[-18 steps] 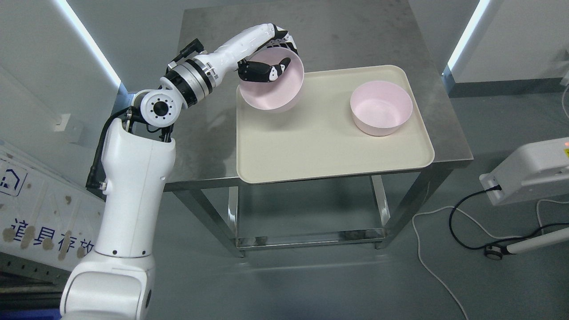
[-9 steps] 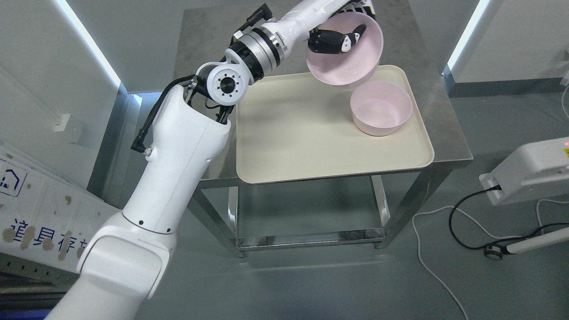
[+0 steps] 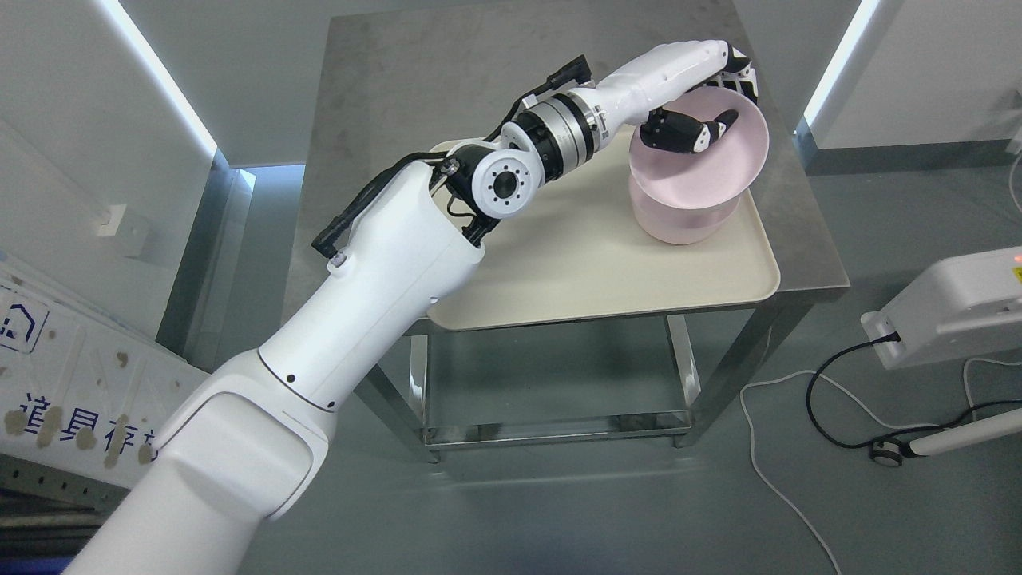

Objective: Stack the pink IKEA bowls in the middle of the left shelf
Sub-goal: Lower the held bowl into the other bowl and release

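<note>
My left hand (image 3: 707, 112) grips the far rim of a pink bowl (image 3: 711, 172), thumb inside and fingers behind the wall. The bowl tilts toward me and sits directly over a second pink bowl (image 3: 679, 224), which stands at the right end of the cream tray (image 3: 591, 271). Only the lower bowl's outer wall shows beneath the held one; whether the two touch I cannot tell. My left arm (image 3: 415, 263) stretches from the lower left across the tray. My right arm does not show.
The tray lies on a steel table (image 3: 447, 72) with a lower shelf (image 3: 551, 427). A white device (image 3: 954, 307) and trailing cables (image 3: 806, 415) sit on the floor at right. A printed panel (image 3: 56, 391) leans at lower left.
My left arm has swung the held bowl from the tray's left end to the right, onto or just above the other bowl.
</note>
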Robot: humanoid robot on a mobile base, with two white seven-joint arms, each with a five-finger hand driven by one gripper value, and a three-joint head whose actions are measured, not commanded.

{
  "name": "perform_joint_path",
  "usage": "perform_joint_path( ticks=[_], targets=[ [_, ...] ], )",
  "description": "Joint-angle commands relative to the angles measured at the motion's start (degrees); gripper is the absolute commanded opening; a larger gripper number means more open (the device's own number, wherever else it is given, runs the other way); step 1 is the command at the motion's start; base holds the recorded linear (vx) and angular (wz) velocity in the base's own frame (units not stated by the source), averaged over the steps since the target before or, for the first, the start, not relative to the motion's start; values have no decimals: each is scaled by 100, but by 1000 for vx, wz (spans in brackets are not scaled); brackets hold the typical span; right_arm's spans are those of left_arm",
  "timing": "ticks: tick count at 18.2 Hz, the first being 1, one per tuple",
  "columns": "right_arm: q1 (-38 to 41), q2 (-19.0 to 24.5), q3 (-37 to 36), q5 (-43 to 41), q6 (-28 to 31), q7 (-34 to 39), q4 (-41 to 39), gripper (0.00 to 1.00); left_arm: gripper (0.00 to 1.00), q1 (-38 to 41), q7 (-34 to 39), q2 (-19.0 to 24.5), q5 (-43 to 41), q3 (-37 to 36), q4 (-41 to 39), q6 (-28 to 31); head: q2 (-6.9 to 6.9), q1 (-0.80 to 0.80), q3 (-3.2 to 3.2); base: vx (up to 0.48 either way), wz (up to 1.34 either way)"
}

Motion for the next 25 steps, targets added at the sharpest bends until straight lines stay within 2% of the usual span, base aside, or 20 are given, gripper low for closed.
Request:
perform_joint_path(
  ticks=[1,8,11,14,15,17,19,20,22,25],
  targets=[
    [-2,-100,0,-9,2,0,0,100,3,-147,82,-5,121,-703,897,4,0,0,0,0,0],
    [-2,-100,0,0,2,0,0,100,6,-156,170,-5,95,-421,1003,13,0,0,0,0,0],
    [-2,-100,0,0,2,0,0,100,17,-156,214,-5,130,-325,959,-5,0,0,0,0,0],
    [-2,-100,0,0,2,0,0,100,41,-147,232,-5,130,0,942,-31,0,0,0,0,0],
    [-2,-100,0,0,2,0,0,100,45,-139,232,-5,130,140,942,-40,0,0,0,0,0],
    [7,-100,0,0,2,0,0,100,61,-130,293,-5,130,421,898,-49,0,0,0,0,0],
    [-2,-100,0,0,2,0,0,100,80,-34,608,-5,148,947,374,-58,0,0,0,0,0],
    [7,-100,0,0,2,0,0,100,84,115,592,-5,174,1246,14,-75,0,0,0,0,0],
    [-2,-100,0,0,2,0,0,100,88,745,348,-5,270,1748,-873,-206,0,0,0,0,0],
    [-2,-100,0,0,2,0,0,100,88,1765,-740,-5,271,1943,-1947,-260,0,0,0,0,0]
  ],
)
